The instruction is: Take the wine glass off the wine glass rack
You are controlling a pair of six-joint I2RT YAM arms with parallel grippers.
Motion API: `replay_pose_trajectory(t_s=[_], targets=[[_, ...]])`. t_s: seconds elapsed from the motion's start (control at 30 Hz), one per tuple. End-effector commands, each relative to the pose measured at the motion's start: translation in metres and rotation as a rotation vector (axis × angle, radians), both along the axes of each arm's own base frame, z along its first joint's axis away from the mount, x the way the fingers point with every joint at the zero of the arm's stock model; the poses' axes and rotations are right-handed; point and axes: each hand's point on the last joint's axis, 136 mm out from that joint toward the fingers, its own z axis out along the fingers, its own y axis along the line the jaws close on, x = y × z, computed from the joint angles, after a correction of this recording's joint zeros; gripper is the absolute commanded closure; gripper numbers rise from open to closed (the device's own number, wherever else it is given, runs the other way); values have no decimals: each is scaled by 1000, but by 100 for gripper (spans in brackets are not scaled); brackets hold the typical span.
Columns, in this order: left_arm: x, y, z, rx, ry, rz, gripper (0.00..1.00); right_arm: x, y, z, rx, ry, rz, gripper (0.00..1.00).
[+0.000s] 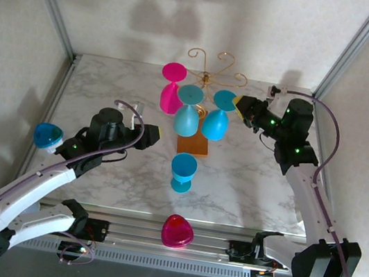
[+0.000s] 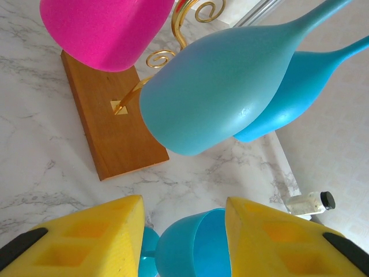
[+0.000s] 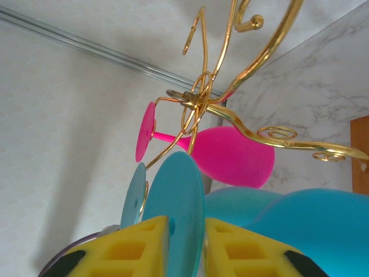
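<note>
Right gripper (image 1: 240, 106) is seen right of centre in the top view, at the foot of the blue wine glass (image 1: 217, 119). In the right wrist view the right gripper (image 3: 185, 222) sits at the bottom edge, with its yellow pads (image 3: 130, 248) set either side of that glass's foot disc (image 3: 176, 196). The gap is narrow, and whether the disc is actually clamped cannot be told.

The blue wine glass is hung upside down on the wine glass rack (image 1: 208, 79), at upper centre on the marble table (image 1: 254, 185), right side of the rack. A light-blue wine glass (image 1: 187, 114) is hung just beside it on the left, and a pink wine glass (image 1: 171, 89) further left. The rack's gold scroll arms (image 3: 196, 99) are seen above the pads, and its wooden base (image 1: 192, 145) below the glasses.

Left gripper (image 1: 150, 135) is placed left of centre, close to the rack's base — jaws part open, nothing held. In the left wrist view, the left gripper (image 2: 183, 203) frames an upright blue glass (image 2: 190, 248) at bottom centre, standing below the base (image 2: 115, 127). The light-blue glass (image 2: 219, 86) and blue glass (image 2: 288, 98) are at upper right, the pink one (image 2: 104, 29) upper left.

Another pink glass (image 1: 177, 231) is lying at the bottom centre edge — another blue one (image 1: 48, 135) at far left.
</note>
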Motion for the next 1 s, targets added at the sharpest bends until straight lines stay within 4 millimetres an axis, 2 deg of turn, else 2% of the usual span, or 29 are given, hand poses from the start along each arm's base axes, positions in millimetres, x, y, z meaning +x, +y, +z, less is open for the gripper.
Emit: replay_pose_trajectory(t_s=[0.0,0.37,0.5,0.77,0.97], targets=[[1,1,6,-13,-16,18,59,0,1,0,14,-8,15,79],[2,3,3,-4,-13,29,60,-3,0,-1,16,-7,12,92],[2,4,4,-3,-18,35,60,-3,0,1,23,-6,15,100],[1,9,8,-4,-33,52,60,-4,2,11,57,-3,29,100],[0,9,9,-6,-33,54,60,-3,7,28,95,-22,57,100]])
